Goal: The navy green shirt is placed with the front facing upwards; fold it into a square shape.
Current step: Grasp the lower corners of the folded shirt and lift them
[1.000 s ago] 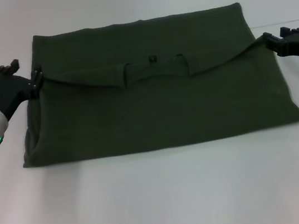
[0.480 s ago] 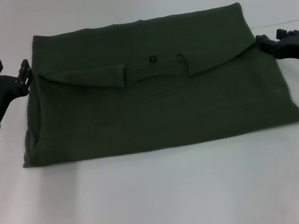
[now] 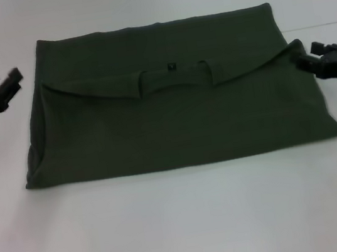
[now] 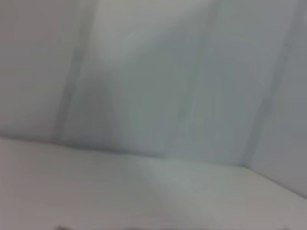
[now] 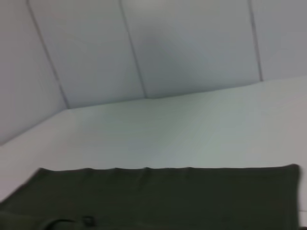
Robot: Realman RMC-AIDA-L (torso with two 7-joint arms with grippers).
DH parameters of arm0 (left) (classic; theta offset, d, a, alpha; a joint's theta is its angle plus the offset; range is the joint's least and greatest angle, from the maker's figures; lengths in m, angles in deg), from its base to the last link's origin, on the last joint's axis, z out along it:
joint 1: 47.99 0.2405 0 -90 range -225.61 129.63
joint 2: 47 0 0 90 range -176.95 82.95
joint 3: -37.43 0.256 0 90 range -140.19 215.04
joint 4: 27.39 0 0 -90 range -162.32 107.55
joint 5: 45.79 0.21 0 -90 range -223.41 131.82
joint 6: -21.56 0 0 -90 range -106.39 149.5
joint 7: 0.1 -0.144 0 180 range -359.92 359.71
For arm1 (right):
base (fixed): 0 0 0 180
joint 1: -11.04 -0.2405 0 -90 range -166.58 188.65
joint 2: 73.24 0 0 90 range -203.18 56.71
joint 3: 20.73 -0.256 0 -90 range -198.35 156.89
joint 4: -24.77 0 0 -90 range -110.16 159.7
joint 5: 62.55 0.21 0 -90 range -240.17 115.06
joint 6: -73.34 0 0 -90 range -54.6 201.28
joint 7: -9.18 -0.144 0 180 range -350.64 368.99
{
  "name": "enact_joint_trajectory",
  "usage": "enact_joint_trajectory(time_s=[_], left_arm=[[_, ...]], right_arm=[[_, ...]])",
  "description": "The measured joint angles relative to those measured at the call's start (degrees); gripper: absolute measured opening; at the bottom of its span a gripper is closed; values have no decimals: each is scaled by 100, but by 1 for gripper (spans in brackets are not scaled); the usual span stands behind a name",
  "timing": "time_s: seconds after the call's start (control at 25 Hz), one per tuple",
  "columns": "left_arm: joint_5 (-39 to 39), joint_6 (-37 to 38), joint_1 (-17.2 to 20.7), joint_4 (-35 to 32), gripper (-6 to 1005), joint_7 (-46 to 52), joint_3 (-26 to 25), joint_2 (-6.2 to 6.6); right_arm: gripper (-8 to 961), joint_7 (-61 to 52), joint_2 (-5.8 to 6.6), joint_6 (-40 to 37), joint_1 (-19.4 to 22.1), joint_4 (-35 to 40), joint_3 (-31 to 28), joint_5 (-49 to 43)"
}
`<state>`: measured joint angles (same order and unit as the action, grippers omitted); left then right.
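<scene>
Since a second ago the left gripper (image 3: pixel 4 79) has let go of the shirt (image 3: pixel 174 122) and pulled out past its left edge; it now hangs clear of the cloth, its two fingers spread apart and holding nothing. On the other side the right gripper (image 3: pixel 308 58) has barely shifted: it sits at the shirt's right edge, level with the folded-over hem, touching or nearly touching the fabric, but its fingers are not closed on the cloth. Spread flat on the white table (image 3: pixel 183 225), the shirt forms a wide rectangle, with its upper part folded down so that the collar and the small neck label (image 3: pixel 172 67) lie across the middle. From the right wrist view, the shirt (image 5: pixel 158 199) shows as a dark band across the table.
</scene>
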<state>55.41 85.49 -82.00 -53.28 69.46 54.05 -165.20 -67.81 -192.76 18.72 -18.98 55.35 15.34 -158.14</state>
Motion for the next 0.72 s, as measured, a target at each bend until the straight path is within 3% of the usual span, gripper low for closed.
enact_joint_trajectory(time_s=[0.16, 0.2, 0.32, 0.4, 0.72], left_arm=[[1075, 886, 282, -1033, 589, 1734, 635, 84], [1718, 1257, 309, -1369, 589, 2248, 688, 146], [2296, 1433, 278, -1598, 588, 2620, 698, 180], [2938, 1421, 204, -1735, 588, 2930, 813, 182], [3438, 697, 146, -1724, 586, 3237, 1373, 85]], right_arm=[[641, 13, 0, -515, 132, 49, 26, -30], [641, 27, 0, -627, 161, 54, 26, -30], [641, 35, 5, -936, 233, 68, 14, -30], [641, 26, 6, -1026, 251, 72, 14, -30], [640, 42, 1, -1175, 248, 42, 27, -30]])
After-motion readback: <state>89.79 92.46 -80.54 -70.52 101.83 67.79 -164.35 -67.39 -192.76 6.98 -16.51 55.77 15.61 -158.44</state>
